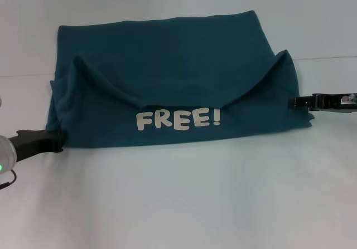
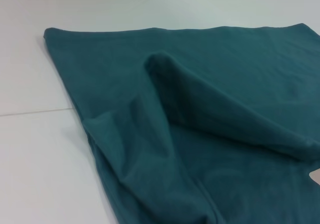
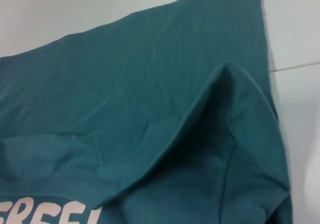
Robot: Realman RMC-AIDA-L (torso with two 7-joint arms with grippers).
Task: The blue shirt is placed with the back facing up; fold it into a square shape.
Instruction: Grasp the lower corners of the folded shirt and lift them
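The blue shirt (image 1: 167, 65) lies spread across the white table, far wider than either gripper. Its near part is turned over toward me, so the white "FREE!" lettering (image 1: 178, 118) faces up along the front edge. The turned-over layer bulges up in a loose hump at each side, seen close in the left wrist view (image 2: 165, 68) and the right wrist view (image 3: 235, 83). My left gripper (image 1: 58, 140) touches the shirt's near left corner. My right gripper (image 1: 291, 102) sits against the shirt's right edge, just below the right hump.
The white table (image 1: 178, 199) stretches bare in front of the shirt and to both sides. A faint seam line (image 1: 329, 58) crosses the surface behind the right gripper.
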